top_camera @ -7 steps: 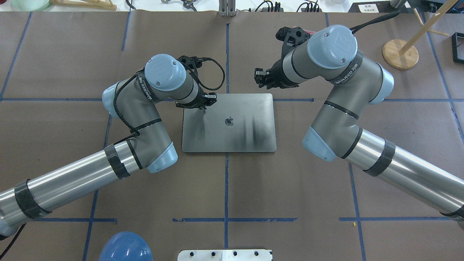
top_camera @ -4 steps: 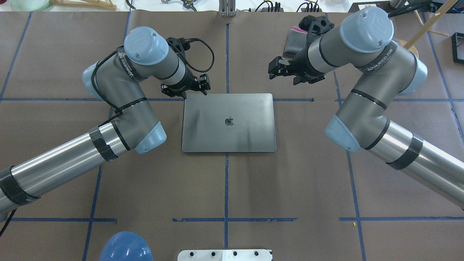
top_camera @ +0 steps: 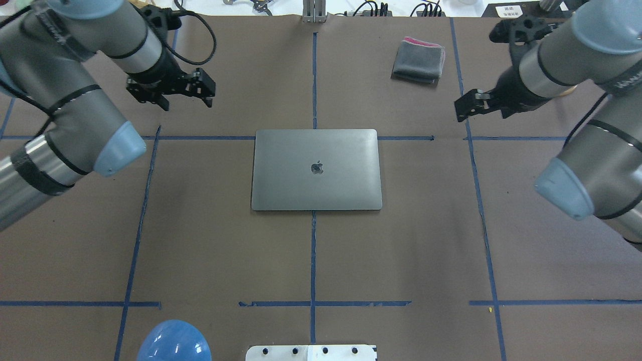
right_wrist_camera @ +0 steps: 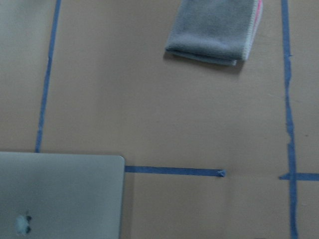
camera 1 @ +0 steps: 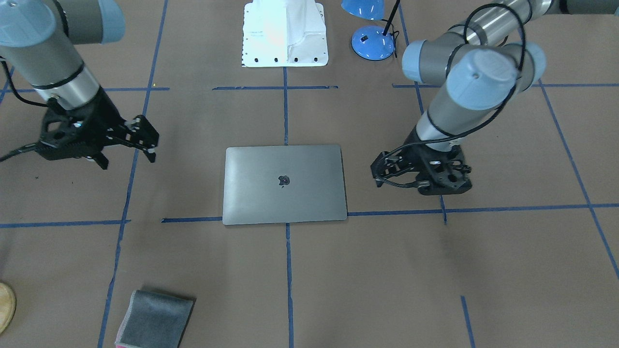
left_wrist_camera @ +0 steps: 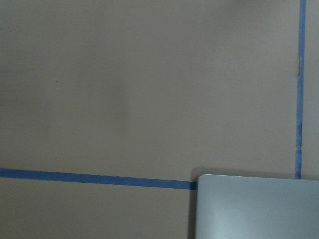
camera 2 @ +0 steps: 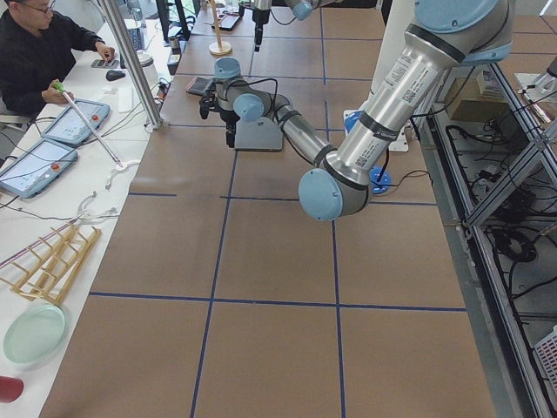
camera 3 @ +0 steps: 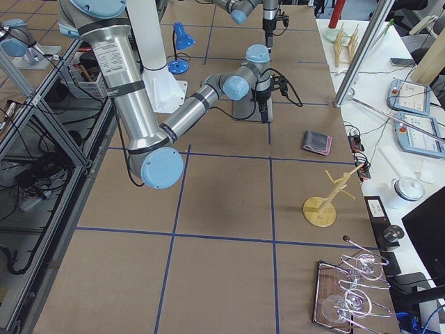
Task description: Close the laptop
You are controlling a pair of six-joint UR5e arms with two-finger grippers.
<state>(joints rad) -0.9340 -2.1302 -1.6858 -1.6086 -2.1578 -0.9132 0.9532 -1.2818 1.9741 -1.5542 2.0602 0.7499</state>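
Observation:
The laptop point(top_camera: 316, 170) lies shut and flat at the middle of the table, lid up with the dark apple logo showing; it also shows in the front view point(camera 1: 284, 183). Its corners show in the left wrist view point(left_wrist_camera: 259, 206) and the right wrist view point(right_wrist_camera: 60, 194). My left gripper point(top_camera: 206, 89) hangs open and empty above the table, off the laptop's far left corner, and shows in the front view point(camera 1: 382, 170). My right gripper point(top_camera: 465, 106) is open and empty, off the far right corner, and shows in the front view point(camera 1: 149, 139). Neither touches the laptop.
A folded grey cloth point(top_camera: 418, 60) with a pink edge lies far right of the laptop, also in the right wrist view point(right_wrist_camera: 213, 31). A blue lamp point(top_camera: 174, 341) and a white base plate point(top_camera: 311, 352) sit at the near edge. A wooden stand point(camera 3: 321, 209) is at the right end.
Both arms have swung outward and away from the laptop's far corners, the left to the left, the right to the right. The grey cloth has come into sight. The laptop has not moved.

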